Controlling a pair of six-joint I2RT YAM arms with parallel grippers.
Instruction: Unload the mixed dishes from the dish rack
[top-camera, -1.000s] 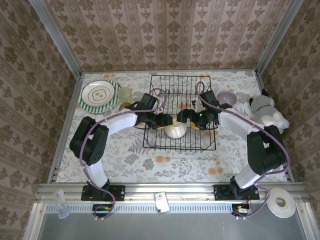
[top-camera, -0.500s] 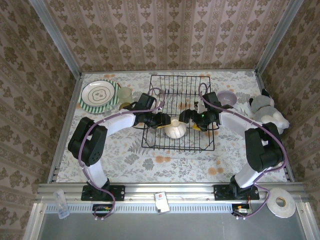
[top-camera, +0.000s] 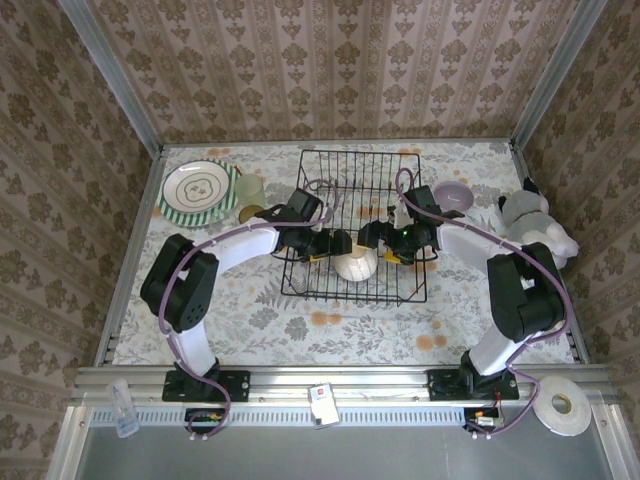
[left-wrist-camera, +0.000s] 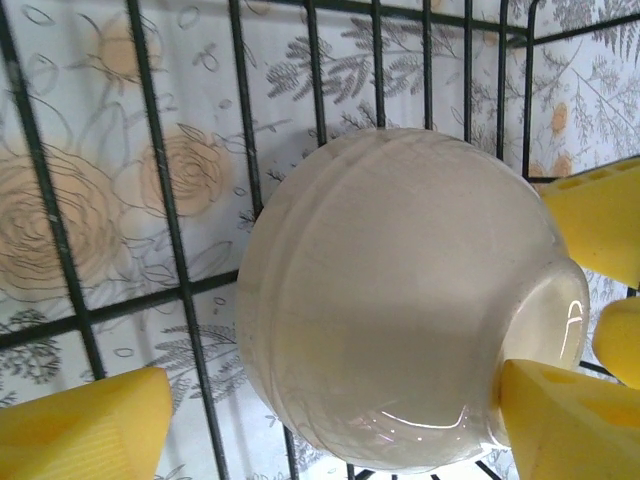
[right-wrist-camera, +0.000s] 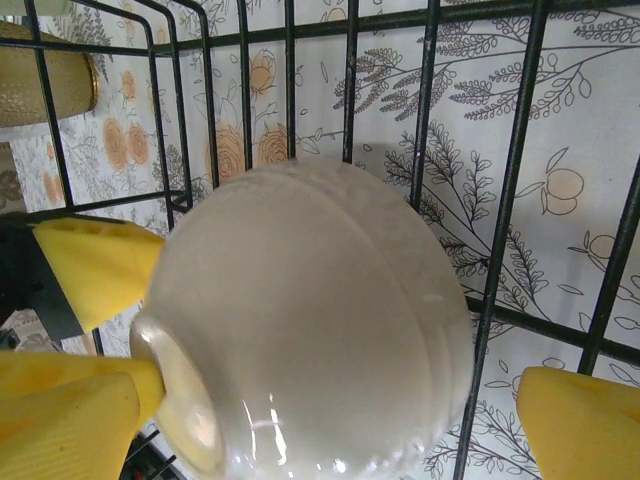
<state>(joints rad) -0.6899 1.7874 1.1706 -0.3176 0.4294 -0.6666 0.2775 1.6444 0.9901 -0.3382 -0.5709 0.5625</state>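
While the bowl (left-wrist-camera: 390, 300) lies tipped in the rack (top-camera: 362, 153), we judge it slick, breakable — take the rim | left gripper (left-wrist-camera: 335, 390) apart | right gripper (right-wrist-camera: 340, 385) apart

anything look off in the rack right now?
The cream bowl is not seated upright. It lies tipped over on the floor wires of the dish rack, with its foot ring facing sideways. The left tool and right tool flank it, jaws open. No chips or spills are visible.
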